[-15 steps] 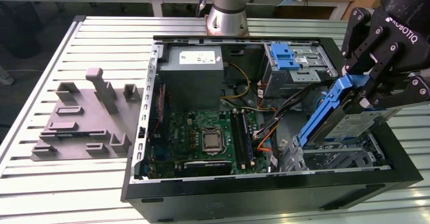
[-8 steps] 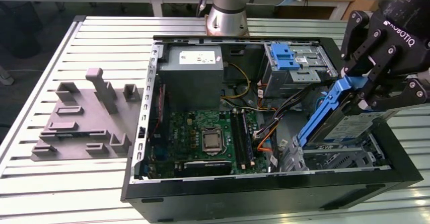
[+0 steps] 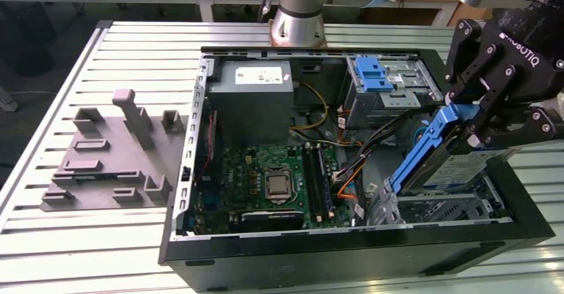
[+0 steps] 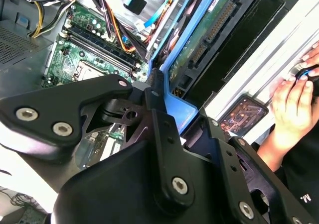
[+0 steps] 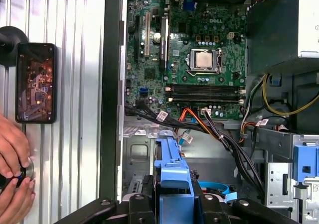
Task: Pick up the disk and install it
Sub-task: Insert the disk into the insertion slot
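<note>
Firmly held: disk tilted above the drive bay

Black fingers of the gripper [image 3: 473, 119] are closed on the blue-framed disk [image 3: 451, 168], pinching it at its raised end. The wrist reaches in from the exterior view's right and points down at a slant. The disk hangs tilted, its lower end over the metal drive bay [image 3: 440, 208] in the corner of the open computer case [image 3: 352, 254] at the exterior view's lower right. Toward the case's middle lies the green motherboard [image 3: 273, 182]. On the ribbed table [image 3: 132, 43], outside the case wall, a phone [image 5: 35, 82] lies by a person's hand [image 5: 12, 152].
</note>
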{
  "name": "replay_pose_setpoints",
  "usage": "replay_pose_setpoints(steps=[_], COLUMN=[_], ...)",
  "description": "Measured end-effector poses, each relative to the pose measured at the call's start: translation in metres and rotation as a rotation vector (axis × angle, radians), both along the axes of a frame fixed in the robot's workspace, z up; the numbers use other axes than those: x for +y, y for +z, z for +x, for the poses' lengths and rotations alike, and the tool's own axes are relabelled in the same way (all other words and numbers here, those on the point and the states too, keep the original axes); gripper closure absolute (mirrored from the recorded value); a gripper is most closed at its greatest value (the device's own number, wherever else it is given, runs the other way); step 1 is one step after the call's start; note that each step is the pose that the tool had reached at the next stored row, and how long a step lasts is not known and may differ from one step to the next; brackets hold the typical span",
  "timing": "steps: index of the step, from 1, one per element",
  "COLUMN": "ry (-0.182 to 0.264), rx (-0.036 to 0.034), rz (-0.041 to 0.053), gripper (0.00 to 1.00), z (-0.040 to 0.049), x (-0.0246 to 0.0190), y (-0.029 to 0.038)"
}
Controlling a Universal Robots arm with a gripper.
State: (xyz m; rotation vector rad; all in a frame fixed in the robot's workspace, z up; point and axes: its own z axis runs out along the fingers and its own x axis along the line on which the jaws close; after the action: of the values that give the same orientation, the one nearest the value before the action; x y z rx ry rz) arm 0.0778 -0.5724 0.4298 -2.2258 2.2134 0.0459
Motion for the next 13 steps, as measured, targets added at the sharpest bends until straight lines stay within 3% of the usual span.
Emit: replay_pose_setpoints(steps=[13], ry=[0.0], rx=[-0.0012], rz=[0.0004], gripper=[0.64], z=[0.0], x=[0.0], y=[-0.0054])
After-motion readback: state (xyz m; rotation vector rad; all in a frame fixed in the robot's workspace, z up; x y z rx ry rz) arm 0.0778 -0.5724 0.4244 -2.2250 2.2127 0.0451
